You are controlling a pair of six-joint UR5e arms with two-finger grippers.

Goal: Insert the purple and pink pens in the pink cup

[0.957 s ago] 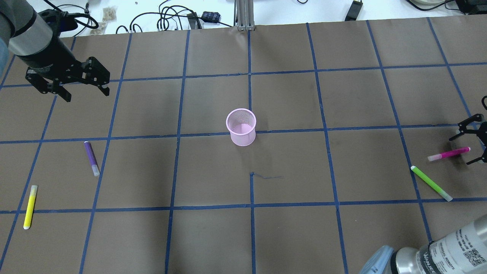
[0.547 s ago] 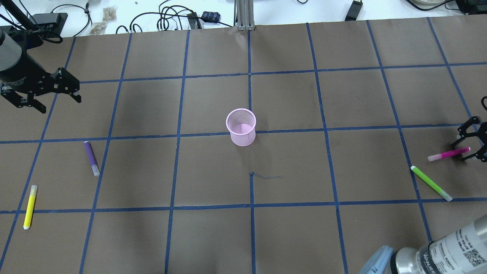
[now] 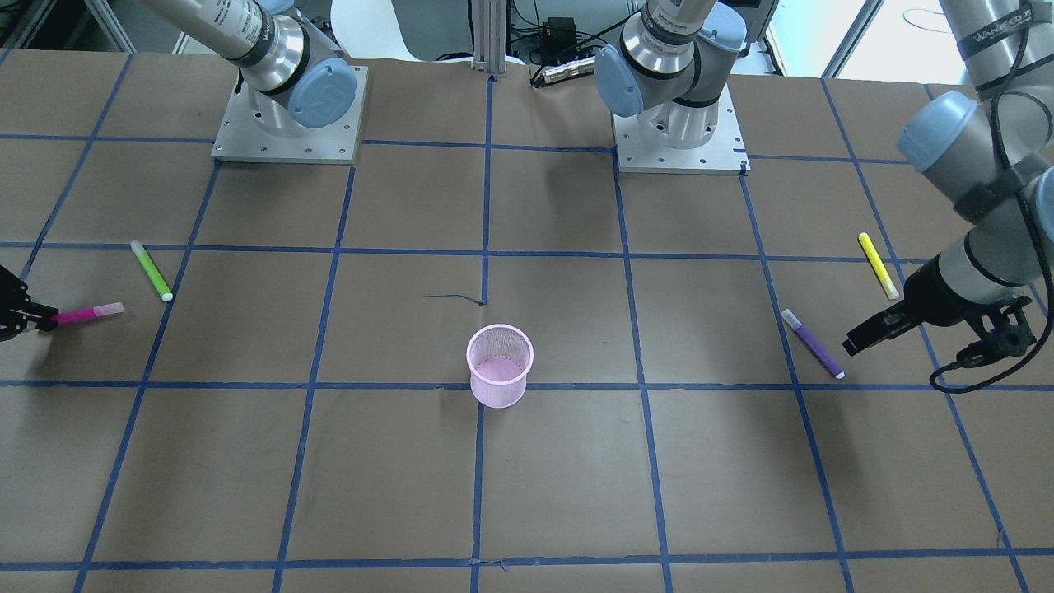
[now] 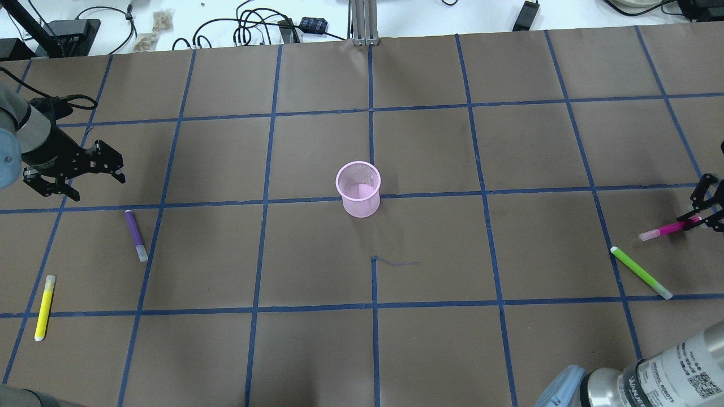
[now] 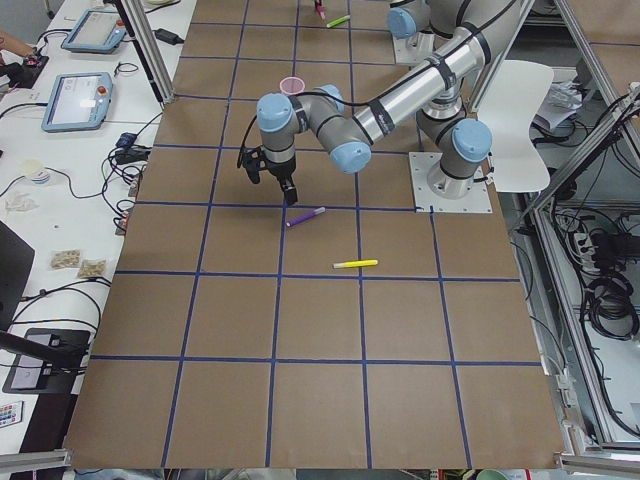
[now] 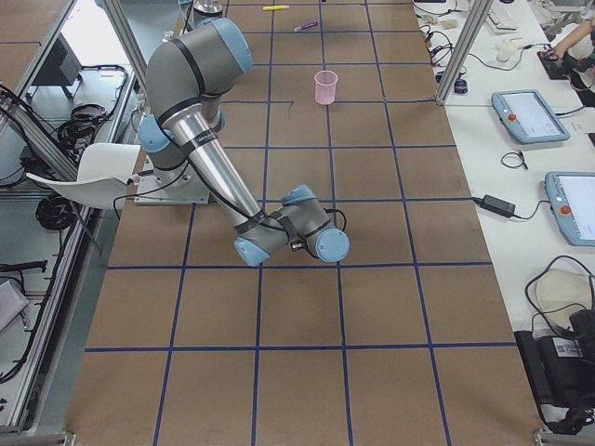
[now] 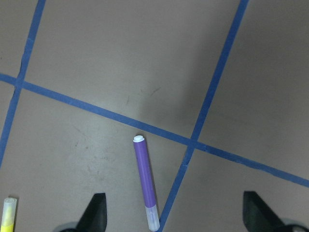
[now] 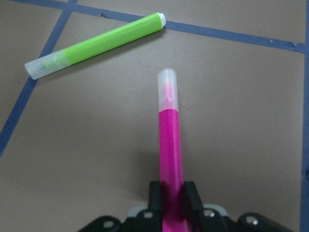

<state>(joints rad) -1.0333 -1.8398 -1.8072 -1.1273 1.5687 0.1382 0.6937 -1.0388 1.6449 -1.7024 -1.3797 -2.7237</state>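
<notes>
Bare brown table (image 4: 430, 350) is surrounding the upright pink cup (image 4: 358, 189) on every side. A green pen (image 4: 641, 272) is lying near the pink pen (image 4: 667, 229), while a yellow pen (image 4: 44, 307) is resting close to the purple pen (image 4: 136, 235).

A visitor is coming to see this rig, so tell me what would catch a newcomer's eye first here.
The pink mesh cup stands alone and empty at the middle of the taped grid. At the robot's right end of the table the right gripper is shut on the pink pen, with a green pen lying nearby. At the left end the left gripper hangs open by the purple pen.
</notes>
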